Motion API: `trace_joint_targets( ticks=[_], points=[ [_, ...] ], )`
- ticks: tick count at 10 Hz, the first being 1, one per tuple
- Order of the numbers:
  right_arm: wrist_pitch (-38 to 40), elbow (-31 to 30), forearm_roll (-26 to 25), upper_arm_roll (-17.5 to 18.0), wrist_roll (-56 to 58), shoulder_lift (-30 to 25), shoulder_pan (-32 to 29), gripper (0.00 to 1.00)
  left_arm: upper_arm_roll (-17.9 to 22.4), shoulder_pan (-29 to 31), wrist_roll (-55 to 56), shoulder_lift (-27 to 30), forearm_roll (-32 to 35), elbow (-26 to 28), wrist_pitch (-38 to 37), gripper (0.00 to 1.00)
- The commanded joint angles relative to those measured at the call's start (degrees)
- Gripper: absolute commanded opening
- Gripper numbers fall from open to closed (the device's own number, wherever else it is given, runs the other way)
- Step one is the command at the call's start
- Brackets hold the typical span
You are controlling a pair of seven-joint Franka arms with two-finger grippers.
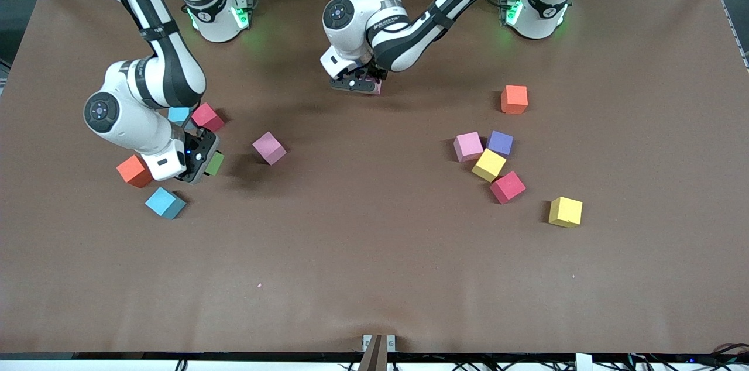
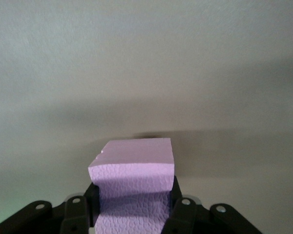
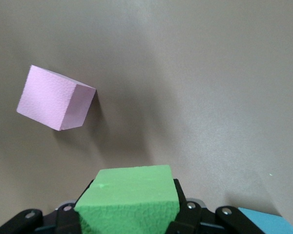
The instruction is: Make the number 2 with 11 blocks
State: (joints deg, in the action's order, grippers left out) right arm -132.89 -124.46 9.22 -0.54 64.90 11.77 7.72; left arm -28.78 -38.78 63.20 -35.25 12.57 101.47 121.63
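Here the left gripper (image 1: pixel 358 85) is clamped on a pale purple block (image 2: pixel 135 185), its two fingers pressed against the block's sides; it holds it low over the table (image 1: pixel 374 277), toward the robots' end near the middle. In the front view only a sliver of that block shows under the gripper.

The right gripper (image 1: pixel 202 161) is closed on a green block (image 3: pixel 129 202), low over the table at the right arm's end. Near this gripper lies a pink block (image 1: pixel 269 148), turned at an angle, toward the middle of the table. Just beside the gripper are an orange block (image 1: pixel 134 171) and a blue block (image 1: pixel 165 202), the blue one nearer the front camera. A red block (image 1: pixel 208 117) and a light blue block (image 1: pixel 178 114) lie farther from the camera, partly hidden by the right arm.

Toward the left arm's end sits a loose cluster: a second pink block (image 1: pixel 468 146), a purple block (image 1: pixel 500 143), a yellow block (image 1: pixel 488 164) and a second red block (image 1: pixel 507 187), touching or nearly so. A second orange block (image 1: pixel 514 99) lies apart, farther from the camera, and a second yellow block (image 1: pixel 566 211) apart, nearer it.

No digit shape stands on the table; the blocks lie scattered.
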Motion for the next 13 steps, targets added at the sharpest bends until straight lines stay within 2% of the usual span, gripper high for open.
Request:
trace_joint_targets(
  ticks=[1, 4, 11, 12, 13],
  points=[
    [2.1, -1.4, 1.2, 0.4, 4.3, -3.7, -0.1, 0.28, -0.1, -0.2, 4.2, 0.1, 1.4, 2.8, 2.5, 0.0],
    [5.6, -2.2, 1.2, 0.4, 4.2, -6.5, 2.6, 0.28, -0.1, -0.3, 7.2, 0.0, 1.5, 3.6, 3.7, 0.0],
    [2.1, -7.5, 0.4, 0.5, 4.1, -7.6, 6.6, 0.3, -0.1, -0.8, 7.2, -1.5, 5.1, 3.6, 6.2, 0.0],
    [1.4, -7.9, -1.9, 0.5, 4.1, -8.2, 6.7, 0.3, -0.1, -0.8, 7.2, -1.4, 5.2, 3.6, 6.2, 0.18],
    [1.1, -7.8, -4.3, 0.6, 4.0, -8.9, 6.9, 0.3, -0.1, -0.9, 7.3, -1.4, 6.5, 3.6, 6.2, 0.99]
  ],
)
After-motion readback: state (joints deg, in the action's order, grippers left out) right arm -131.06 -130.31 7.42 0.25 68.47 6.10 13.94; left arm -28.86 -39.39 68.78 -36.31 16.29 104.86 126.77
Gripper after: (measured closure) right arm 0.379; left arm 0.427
